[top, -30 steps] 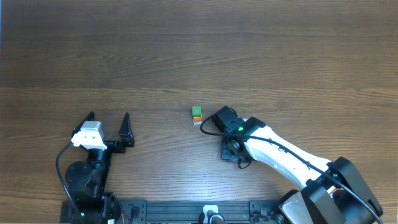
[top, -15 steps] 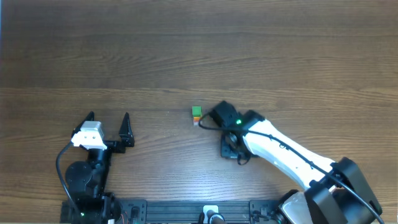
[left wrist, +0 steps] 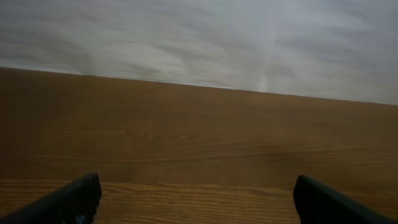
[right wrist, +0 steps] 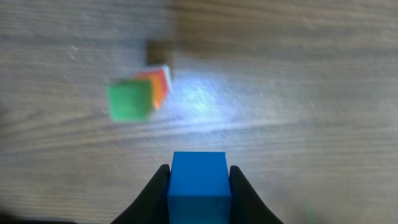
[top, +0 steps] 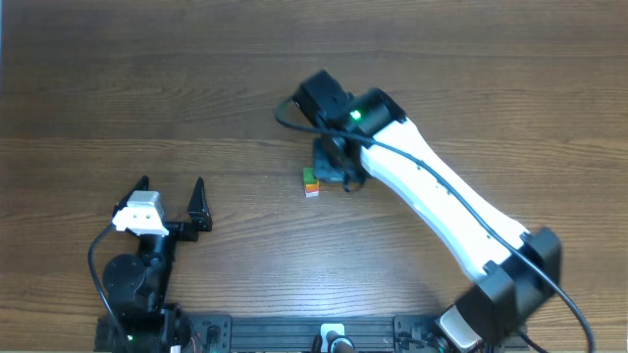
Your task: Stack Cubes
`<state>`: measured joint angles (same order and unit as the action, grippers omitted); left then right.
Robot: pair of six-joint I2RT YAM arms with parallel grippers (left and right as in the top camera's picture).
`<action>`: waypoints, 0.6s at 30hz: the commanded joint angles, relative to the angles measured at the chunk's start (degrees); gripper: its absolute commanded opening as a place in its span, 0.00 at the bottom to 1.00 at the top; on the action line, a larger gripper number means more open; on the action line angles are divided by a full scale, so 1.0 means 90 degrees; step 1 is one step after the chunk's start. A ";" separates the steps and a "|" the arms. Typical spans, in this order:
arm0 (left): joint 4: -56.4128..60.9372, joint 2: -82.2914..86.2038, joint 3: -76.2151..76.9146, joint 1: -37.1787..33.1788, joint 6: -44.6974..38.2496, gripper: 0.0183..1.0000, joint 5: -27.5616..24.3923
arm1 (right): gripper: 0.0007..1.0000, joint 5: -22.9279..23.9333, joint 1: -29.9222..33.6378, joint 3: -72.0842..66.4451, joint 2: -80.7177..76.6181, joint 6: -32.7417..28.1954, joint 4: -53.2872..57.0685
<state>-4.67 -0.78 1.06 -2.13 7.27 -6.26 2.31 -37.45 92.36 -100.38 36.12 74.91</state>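
A small stack of cubes, green (top: 310, 176) on top, then orange over a white one, stands near the table's middle. My right gripper (right wrist: 199, 186) is shut on a blue cube (right wrist: 198, 180) and hangs lifted, close beside the stack. Its wrist view looks down on the green cube (right wrist: 129, 101), the orange one (right wrist: 159, 87) peeking out under it. My left gripper (top: 171, 192) rests open near the front left, nothing between its fingers (left wrist: 71, 200).
The wooden table (top: 147, 88) is bare all around the stack. The right arm (top: 442, 206) stretches diagonally from the front right toward the middle.
My right gripper has risen and swung from beside the stack toward the far side, carrying the blue cube. The left arm stayed still.
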 commanded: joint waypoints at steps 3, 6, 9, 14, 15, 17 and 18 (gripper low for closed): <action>0.0019 0.0049 -0.0034 -0.0044 -0.0095 1.00 -0.0085 | 0.09 0.0032 -0.0219 0.0716 -0.0855 -0.0068 -0.0019; 0.0019 0.0049 -0.0034 -0.0044 -0.0095 1.00 -0.0085 | 0.08 -0.0036 -0.0267 0.0869 -0.1086 -0.0066 -0.0068; 0.0019 0.0049 -0.0034 -0.0044 -0.0095 1.00 -0.0085 | 0.08 -0.0061 -0.0279 0.0906 -0.1209 -0.0063 -0.0117; 0.0019 0.0049 -0.0034 -0.0044 -0.0095 1.00 -0.0085 | 0.07 -0.0063 -0.0304 0.0906 -0.1253 -0.0046 -0.0168; 0.0017 0.0049 -0.0034 -0.0044 -0.0095 1.00 -0.0085 | 0.07 -0.0063 -0.0318 0.0906 -0.1253 -0.0044 -0.0170; 0.0019 0.0049 -0.0034 -0.0044 -0.0095 1.00 -0.0085 | 0.07 -0.0063 -0.0362 0.0906 -0.1256 -0.0044 -0.0206; 0.0019 0.0049 -0.0034 -0.0044 -0.0095 1.00 -0.0085 | 0.06 -0.0061 -0.0384 0.0906 -0.1256 -0.0044 -0.0226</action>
<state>-4.64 -0.80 1.06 -2.13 7.27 -6.26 1.89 -40.10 99.13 -110.98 35.81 73.19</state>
